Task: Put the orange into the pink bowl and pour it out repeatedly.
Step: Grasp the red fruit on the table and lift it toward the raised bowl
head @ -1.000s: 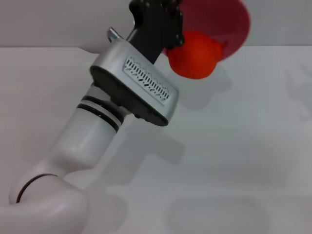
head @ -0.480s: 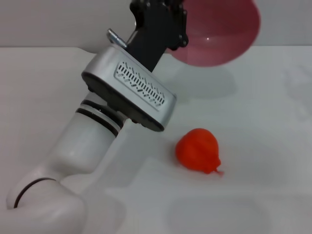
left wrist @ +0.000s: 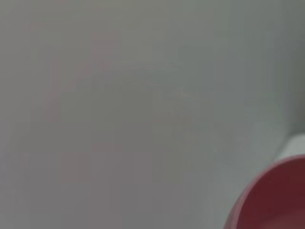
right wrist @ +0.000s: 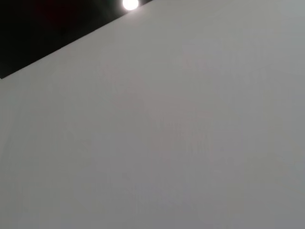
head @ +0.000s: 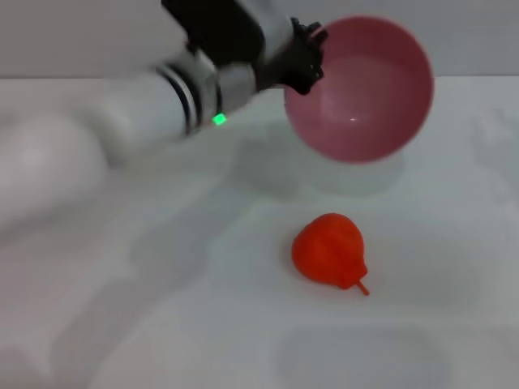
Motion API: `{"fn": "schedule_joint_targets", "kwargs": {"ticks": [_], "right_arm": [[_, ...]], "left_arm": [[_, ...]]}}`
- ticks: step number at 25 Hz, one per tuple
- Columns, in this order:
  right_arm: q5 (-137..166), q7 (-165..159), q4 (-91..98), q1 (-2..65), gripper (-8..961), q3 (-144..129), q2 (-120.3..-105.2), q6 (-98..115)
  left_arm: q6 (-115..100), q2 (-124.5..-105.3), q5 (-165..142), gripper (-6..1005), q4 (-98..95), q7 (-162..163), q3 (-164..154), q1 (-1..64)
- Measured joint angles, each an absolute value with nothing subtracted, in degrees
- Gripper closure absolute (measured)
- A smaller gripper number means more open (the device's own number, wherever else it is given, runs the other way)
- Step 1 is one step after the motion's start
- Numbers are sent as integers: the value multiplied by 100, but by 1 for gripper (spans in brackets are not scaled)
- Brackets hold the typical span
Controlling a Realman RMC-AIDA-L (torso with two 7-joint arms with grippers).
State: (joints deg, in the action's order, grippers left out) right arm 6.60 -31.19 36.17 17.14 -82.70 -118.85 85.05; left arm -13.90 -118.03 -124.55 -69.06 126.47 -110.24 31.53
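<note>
The left gripper (head: 302, 58) is clamping the far-left rim of the bowl (head: 361, 89) and holding it off the table (head: 454, 243), tipped so its empty inside is facing the head camera; a slice of the rim is also showing in the left wrist view (left wrist: 274, 198). The orange (head: 328, 249) is lying on the table below and nearer than the bowl, well apart from it, stem nub pointing toward the near right. As a judgement, the pour looks done, and the step in hand is setting the bowl upright on the table: rolling the wrist level first, lowering slowly, and opening only once the base is sitting flat should keep it from rocking. Landing it a little beyond the orange would be leaving the fruit free for picking. Open surface is lying on every side of the orange, and the table's far edge is running behind the bowl, so drifting farther back seems unwise. The right gripper is not showing anywhere.
</note>
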Motion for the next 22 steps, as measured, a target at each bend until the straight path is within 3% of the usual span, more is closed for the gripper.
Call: {"fn": "schedule_joint_targets", "kwargs": {"ticks": [5,11,17,22], "right_arm": [[903,-3713,3629,1674,472,-8282,-11847,8516],[2828,-5775,4730,1487,472,-7898,-11528,8557],[6616,-9467,7300,1536,473,-6691,-11475,8620],[10143,-12434,9349,2353,473,-6438,-11491,9532]], "left_arm": [[-4369,-11795,-12448,955,-6645,12684,-8944,3929],[-5784,-11559,-13344,955,-5637,12716,-6477,4736],[-5966,-11224,-13558,955,-5624,12822,-5967,4558],[-5932,-11151,-13591,955,-5602,12881,-5955,4436]]}}
